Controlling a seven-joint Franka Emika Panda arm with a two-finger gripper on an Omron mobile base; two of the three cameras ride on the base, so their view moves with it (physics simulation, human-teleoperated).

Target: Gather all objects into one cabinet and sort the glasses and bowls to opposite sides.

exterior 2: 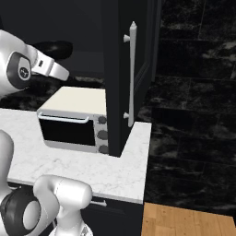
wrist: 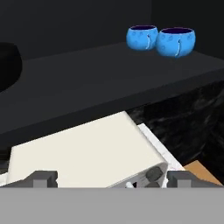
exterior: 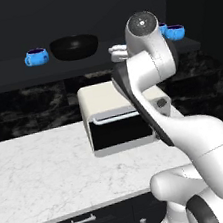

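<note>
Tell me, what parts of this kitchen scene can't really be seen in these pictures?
- Right-hand blue cups, left base view: partly hidden behind the robot's arm.
- Black bowl, hand view: cut off by the left edge.
- Fingers, hand view: just the tips show, with nothing between them.
- Toaster oven, right base view: its right end sits behind the dark cabinet door.

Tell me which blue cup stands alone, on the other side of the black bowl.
The cup at the shelf's left end: the black bowl separates it from the pair of cups at the right end.

dark shelf board [exterior: 22, 76] with three blue cups [exterior: 36, 57] and black bowl [exterior: 74, 47]
</note>
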